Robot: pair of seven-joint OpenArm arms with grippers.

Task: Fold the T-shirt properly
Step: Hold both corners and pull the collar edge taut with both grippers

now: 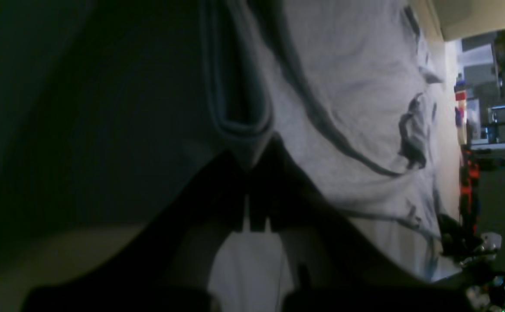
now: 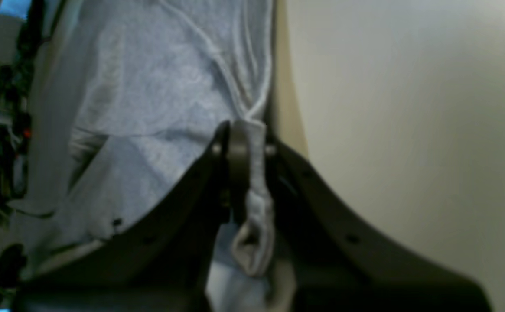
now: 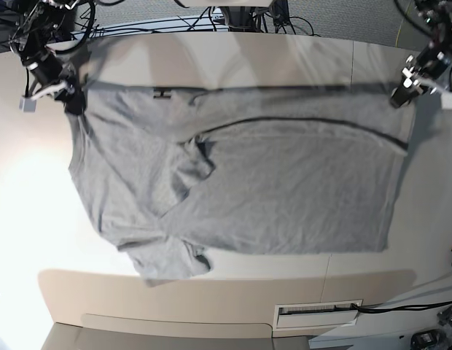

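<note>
1. The T-shirt (image 3: pixel 284 189) lies spread across most of the table (image 3: pixel 211 299), plain grey side up. One long edge runs along the far side of the table, the other toward the near side.

2. A sleeve (image 3: pixel 168 259) sticks out toward the near left corner. A second bunched flap (image 3: pixel 193 164) sits folded over on the body, left of centre. A dark label (image 3: pixel 162 92) shows near the far edge.

3. Right claw (image 3: pixel 69 98), at the far left corner of the table: clenched on the shirt. The right wrist view shows a roll of grey hem pinched between its jaws (image 2: pixel 252 173), with cloth trailing out below.

4. Left claw (image 3: pixel 401 95), at the far right corner: clenched on the shirt's hemmed corner. In the left wrist view a doubled hem runs right down into the dark tips (image 1: pixel 252 173).

5. Handling, as I judge it: light, soft, limp cotton. It will sag and drape from wherever it is pinched and keep no shape by itself. It is not fragile or slippery, but it creases readily; several long ridges already cross the body.

6. Where to hold: the stitched hems and corners look best. They are thicker, so a pinch should be less likely to slip than on a single layer. Both far corners are taken, which suits lifting that edge evenly.

7. Risk: uneven pull would skew the fold or drag the loose sleeve.
</note>
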